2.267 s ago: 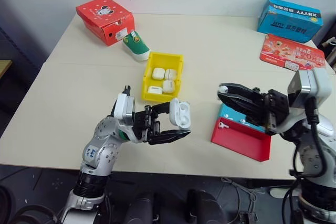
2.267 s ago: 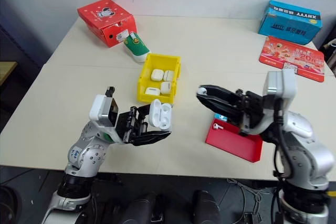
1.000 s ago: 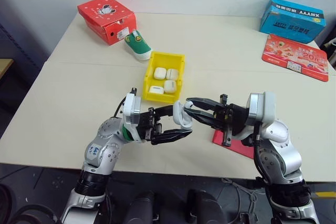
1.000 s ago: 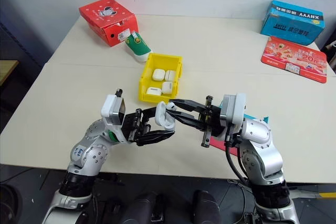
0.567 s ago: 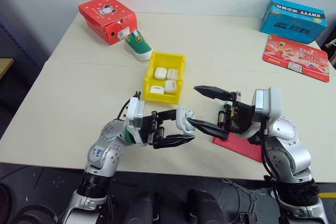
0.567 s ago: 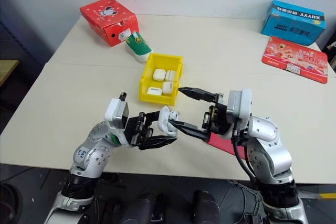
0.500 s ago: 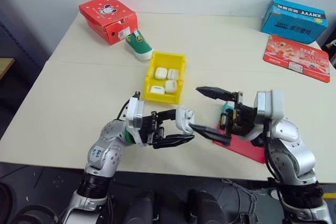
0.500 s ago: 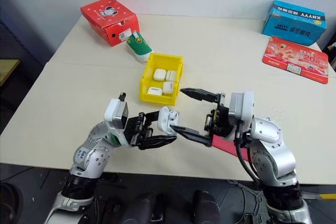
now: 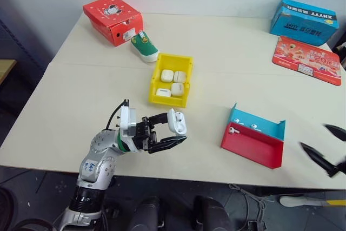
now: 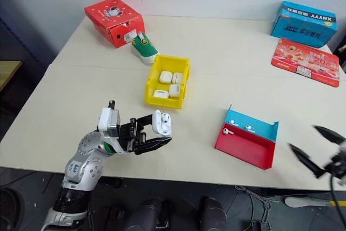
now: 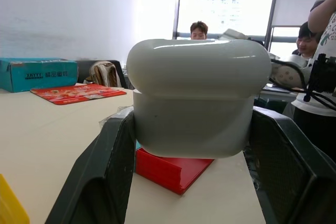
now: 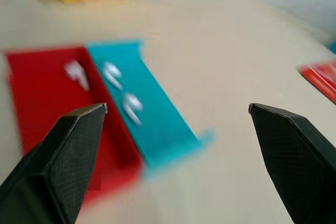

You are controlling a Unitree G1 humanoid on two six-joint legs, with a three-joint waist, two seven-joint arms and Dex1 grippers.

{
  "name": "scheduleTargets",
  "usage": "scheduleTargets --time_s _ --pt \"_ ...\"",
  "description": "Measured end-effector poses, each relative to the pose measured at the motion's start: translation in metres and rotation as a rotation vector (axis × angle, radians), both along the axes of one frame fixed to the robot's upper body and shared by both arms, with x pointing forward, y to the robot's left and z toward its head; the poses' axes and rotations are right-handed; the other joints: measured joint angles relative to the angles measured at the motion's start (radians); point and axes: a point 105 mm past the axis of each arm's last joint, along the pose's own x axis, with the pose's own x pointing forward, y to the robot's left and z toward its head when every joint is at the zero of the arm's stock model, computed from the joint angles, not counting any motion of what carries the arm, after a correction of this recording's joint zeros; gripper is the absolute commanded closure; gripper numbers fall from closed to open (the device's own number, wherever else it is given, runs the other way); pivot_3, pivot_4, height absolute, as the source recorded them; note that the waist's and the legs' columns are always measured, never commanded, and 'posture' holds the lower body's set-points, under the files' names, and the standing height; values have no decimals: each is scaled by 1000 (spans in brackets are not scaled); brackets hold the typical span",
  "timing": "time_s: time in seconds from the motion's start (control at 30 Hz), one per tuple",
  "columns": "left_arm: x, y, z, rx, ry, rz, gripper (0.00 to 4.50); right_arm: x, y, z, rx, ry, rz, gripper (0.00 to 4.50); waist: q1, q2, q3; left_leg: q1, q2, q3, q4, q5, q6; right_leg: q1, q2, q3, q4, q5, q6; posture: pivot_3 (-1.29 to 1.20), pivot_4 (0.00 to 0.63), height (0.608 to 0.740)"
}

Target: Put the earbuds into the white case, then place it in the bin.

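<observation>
Office: desks [image 11: 31,129], big windows [image 11: 226,11]

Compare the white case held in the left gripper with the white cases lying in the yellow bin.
The held white case is up off the table, clamped between the left gripper's fingers; the cases in the bin lie loose on the floor of the yellow bin. The held one stands on edge, while the binned ones lie flat. It is alone; they sit clustered. All are glossy white, rounded, and similar in size.
</observation>
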Motion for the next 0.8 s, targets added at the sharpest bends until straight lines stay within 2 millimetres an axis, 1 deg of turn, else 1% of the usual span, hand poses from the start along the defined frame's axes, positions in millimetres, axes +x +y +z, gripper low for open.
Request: scheduleTargets --time_s 0.03,0.1,0.17,0.2,0.23,0.3,0.4,0.53,0.57,0.67,0.7,0.73,0.8 --pt "1 1 -3 12 3 4 1709 -5 -12 -8 -33 42 -37 54 -1 1 0 1 0 0 -1 0 -1 0 0 0 0 0 0 0 150 740" --pt "2 2 -6 27 5 5 1709 -9 -21 -14 -71 85 -60 54 -7 2 0 1 1 2 -2 1 -1 -1 0 1 0 0 0 0 150 740" --pt "2 2 -6 29 0 2 1709 -3 -23 -11 -112 113 -56 54 -19 4 1 2 1 4 -3 2 -2 -1 0 2 0 0 0 0 150 740" --pt "2 2 -6 28 -1 4 1709 6 -20 -4 -123 119 -36 54 -27 5 1 3 1 4 -4 3 -3 -1 0 2 1 0 0 0 150 740" --pt "3 0 -4 24 -6 3 1709 15 -13 6 -144 116 -3 54 -30 6 1 3 2 4 -4 3 -3 -1 0 3 1 0 0 0 150 740" --pt "4 -1 -1 15 -14 8 1709 34 7 28 -165 94 81 54 -29 7 1 4 3 3 -4 4 -4 -1 0 2 2 0 0 0 150 740" --pt "4 -2 0 4 -9 18 1709 57 38 48 -182 134 204 54 -23 7 1 3 3 3 -7 6 -4 -2 0 1 2 0 -1 0 150 740" --pt "3 -3 0 -3 -4 22 1709 77 69 53 -195 251 287 54 -8 7 1 1 1 1 -7 8 1 -3 -1 -1 1 0 -1 0 150 740" --pt "2 -4 0 -8 -3 25 1709 85 77 53 -190 294 294 54 -6 7 1 1 1 1 -6 8 1 -3 -1 -1 0 0 -1 0 150 740" --pt "-1 -7 2 -20 -2 25 1709 99 93 51 -199 368 312 54 1 7 1 0 1 -1 -6 7 2 -3 -2 -2 -1 0 -1 0 150 740" --pt "-1 -7 2 -23 1 33 1709 104 99 47 -210 401 323 438 -1 7 1 -1 1 -1 -6 7 2 -3 -2 -2 -1 0 -1 0 150 740" --pt "-2 -8 2 -26 3 33 1709 108 103 45 -219 424 328 671 0 7 1 -1 1 -1 -6 7 2 -3 -2 -3 -2 0 -1 0 150 740" --pt "-4 -8 1 -29 10 42 1709 115 111 41 -226 453 339 1338 -3 7 1 -1 1 -1 -6 7 2 -3 -2 -3 -2 0 -1 0 150 740"
